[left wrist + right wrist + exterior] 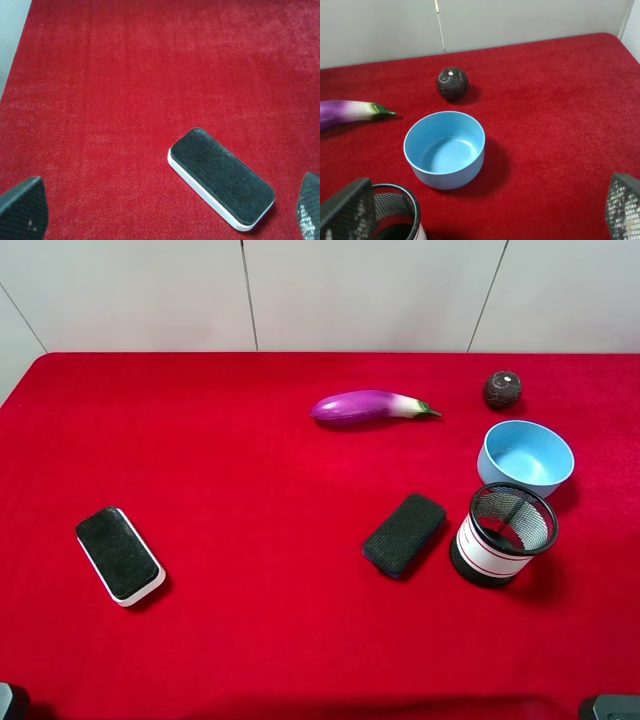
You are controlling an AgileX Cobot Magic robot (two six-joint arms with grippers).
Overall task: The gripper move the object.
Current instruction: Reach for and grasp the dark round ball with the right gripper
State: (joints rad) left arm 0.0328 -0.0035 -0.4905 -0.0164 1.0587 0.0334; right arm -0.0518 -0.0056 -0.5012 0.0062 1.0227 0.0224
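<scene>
Glossy eggplant (368,406); matt felt tablecloth (250,490); wire-mesh cup (503,533).

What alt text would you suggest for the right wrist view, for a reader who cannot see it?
A small dark ball with white markings sits on a red tablecloth beyond an empty blue bowl, not touching it. A purple eggplant lies nearby, a black mesh cup stands close to the camera, and the open right hand holds nothing.

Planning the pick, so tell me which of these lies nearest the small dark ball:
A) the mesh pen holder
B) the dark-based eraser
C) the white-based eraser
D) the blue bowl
D: the blue bowl sits right next to the ball, and the other three lie farther off.
</scene>
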